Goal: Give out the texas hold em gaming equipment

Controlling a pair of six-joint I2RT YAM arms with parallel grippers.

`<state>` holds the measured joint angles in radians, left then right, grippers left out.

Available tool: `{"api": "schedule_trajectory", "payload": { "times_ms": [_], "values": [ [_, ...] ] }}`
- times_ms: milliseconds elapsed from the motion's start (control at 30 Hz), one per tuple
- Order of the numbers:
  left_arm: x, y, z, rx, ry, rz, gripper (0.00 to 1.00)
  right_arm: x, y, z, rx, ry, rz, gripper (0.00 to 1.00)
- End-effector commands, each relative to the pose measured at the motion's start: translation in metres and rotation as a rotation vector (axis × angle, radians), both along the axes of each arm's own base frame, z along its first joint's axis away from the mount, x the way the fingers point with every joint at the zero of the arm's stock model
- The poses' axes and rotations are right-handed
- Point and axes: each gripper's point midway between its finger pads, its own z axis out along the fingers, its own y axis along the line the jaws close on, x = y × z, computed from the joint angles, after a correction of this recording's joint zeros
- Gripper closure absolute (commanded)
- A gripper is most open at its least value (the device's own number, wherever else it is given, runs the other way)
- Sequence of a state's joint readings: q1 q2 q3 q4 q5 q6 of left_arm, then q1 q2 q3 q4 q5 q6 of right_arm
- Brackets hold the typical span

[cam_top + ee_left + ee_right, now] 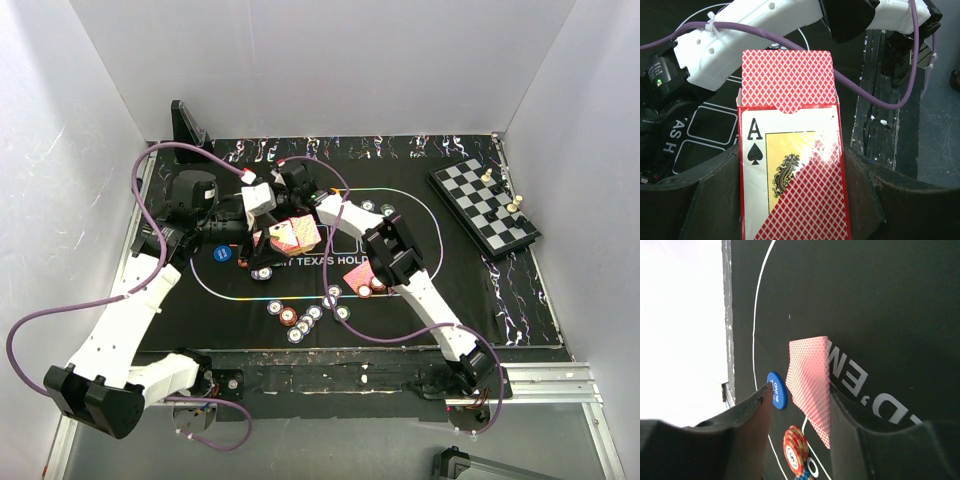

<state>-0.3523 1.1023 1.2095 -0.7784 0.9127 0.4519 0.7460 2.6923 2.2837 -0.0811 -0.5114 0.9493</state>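
Card box (790, 165), one; blind button (776, 390), one.

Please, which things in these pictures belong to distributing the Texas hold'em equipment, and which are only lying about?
For the job:
- card box
- red-backed card
- poker chips
- blue blind button
- printed black mat

Only lying about:
- chessboard with its pieces

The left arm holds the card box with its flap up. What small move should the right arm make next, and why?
Probably open the right gripper wider and lift it clear of the red-backed card on the mat. The left gripper holds the box with its flap lifted, and the right fingers stand apart down by the red-backed card, not clamped on anything.
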Motion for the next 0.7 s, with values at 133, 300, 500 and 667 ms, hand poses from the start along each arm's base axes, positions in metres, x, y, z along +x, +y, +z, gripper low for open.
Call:
{"api": "schedule_trajectory", "payload": {
  "times_ms": [133,300,500,667],
  "values": [
    [-0.01,0.003,0.01,-0.027,-0.033,-0.005,1.0,-0.011,0.007,0.009,-0.069,-0.065,-0.002,0.18],
    [-0.011,0.003,0.009,-0.028,-0.029,-0.003,1.0,-0.01,-0.017,0.03,-0.098,-0.101,-0.015,0.14],
    [-0.011,0.002,0.006,-0.035,-0.014,-0.009,1.0,0.002,-0.039,0.075,-0.139,-0.17,0.019,0.13],
    [-0.01,0.003,0.007,-0.031,-0.027,-0.001,1.0,0.003,-0.065,0.106,-0.137,-0.172,-0.01,0.11]
  ]
}}
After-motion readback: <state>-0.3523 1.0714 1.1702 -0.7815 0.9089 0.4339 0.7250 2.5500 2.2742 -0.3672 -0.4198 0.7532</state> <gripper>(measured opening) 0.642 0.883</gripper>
